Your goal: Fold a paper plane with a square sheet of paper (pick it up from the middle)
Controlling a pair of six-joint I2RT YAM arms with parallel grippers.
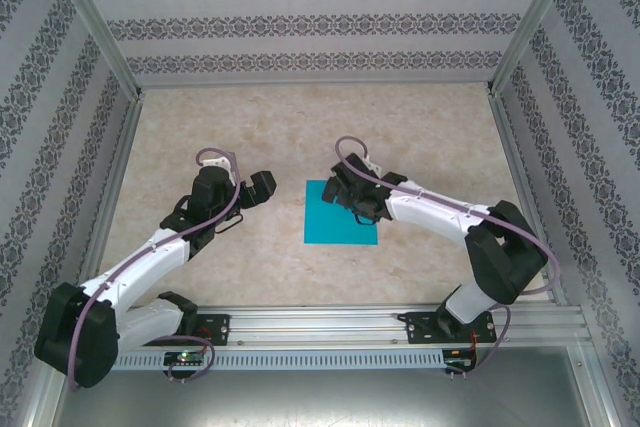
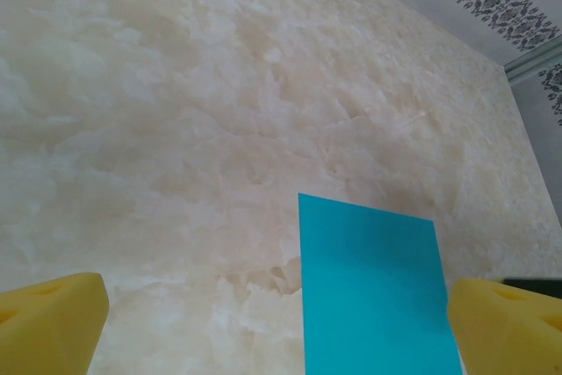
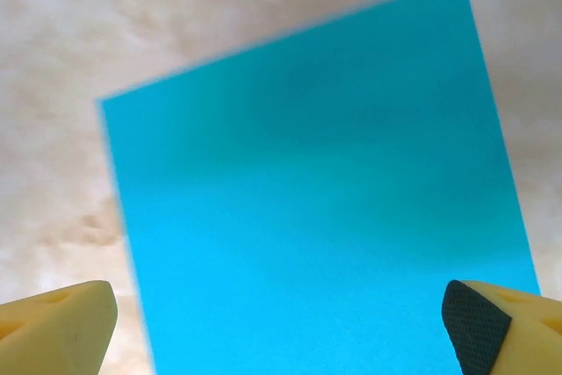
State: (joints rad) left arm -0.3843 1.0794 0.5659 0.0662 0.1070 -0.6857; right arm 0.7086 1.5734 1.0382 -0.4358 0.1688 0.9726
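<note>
The square sheet of paper (image 1: 335, 219) lies flat and unfolded on the marbled table, teal-blue, near the middle. My right gripper (image 1: 345, 190) hovers over its far half, open, yellow fingertips (image 3: 57, 322) wide apart above the sheet (image 3: 316, 217). My left gripper (image 1: 258, 188) stands open to the left of the sheet, a short gap away. In the left wrist view the sheet (image 2: 373, 292) lies ahead toward the right fingertip (image 2: 505, 322). No paper plane is formed.
Patterned walls enclose the table (image 1: 300, 127) on three sides, with metal frame posts at the corners. An aluminium rail (image 1: 330, 327) carrying both arm bases runs along the near edge.
</note>
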